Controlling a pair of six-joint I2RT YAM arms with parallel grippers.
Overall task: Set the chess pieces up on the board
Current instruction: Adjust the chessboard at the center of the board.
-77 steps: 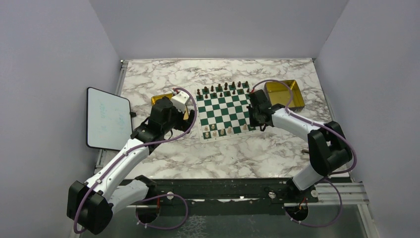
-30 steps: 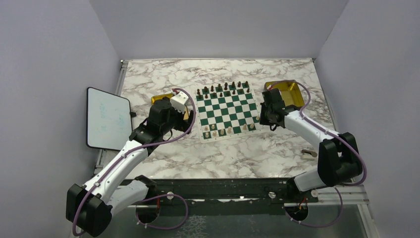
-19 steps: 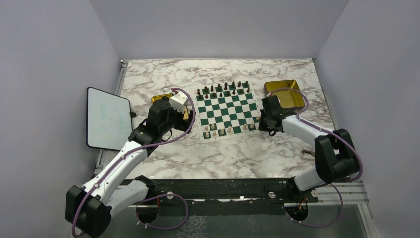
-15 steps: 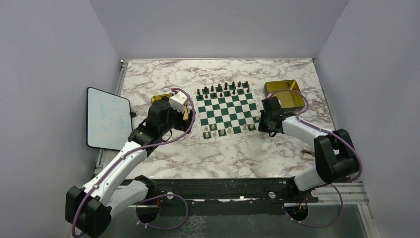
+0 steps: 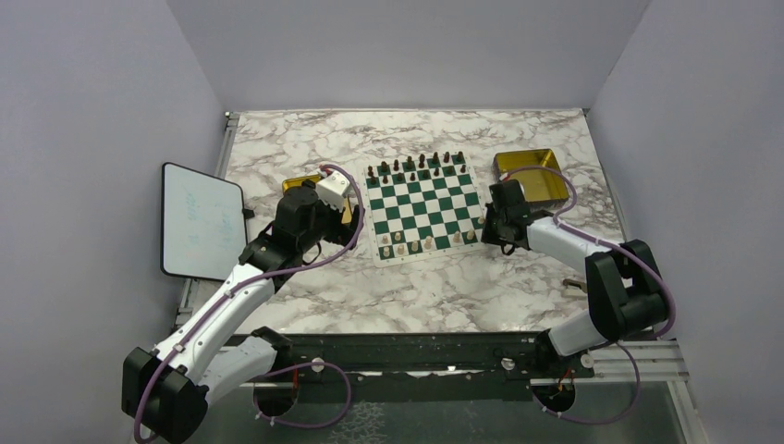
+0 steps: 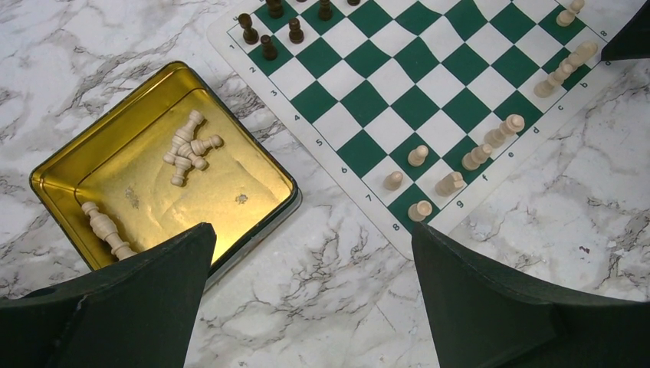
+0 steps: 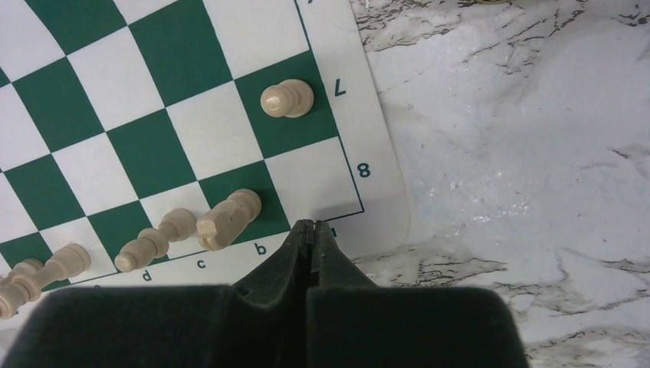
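Note:
The green and white board (image 5: 421, 205) lies mid-table. Several cream chess pieces (image 6: 475, 153) stand on its near two rows, and a pawn (image 7: 286, 100) and a knight (image 7: 228, 218) show close up in the right wrist view. More cream pieces (image 6: 188, 146) lie loose in the left gold tray (image 6: 92, 130). My left gripper (image 6: 310, 230) hangs open and empty over the marble between that tray and the board's near left corner. My right gripper (image 7: 310, 225) is shut on nothing, its tips over the board's white border at the near right corner.
Dark brown pieces (image 5: 416, 165) fill the board's far rows. A second gold tray (image 5: 532, 176) sits right of the board, and a white tablet (image 5: 199, 220) lies off the table's left edge. A small dark object (image 5: 575, 284) rests near the right edge.
My right gripper came off the board's right side, swung toward the right tray, then settled by the near right corner. The left arm has barely moved.

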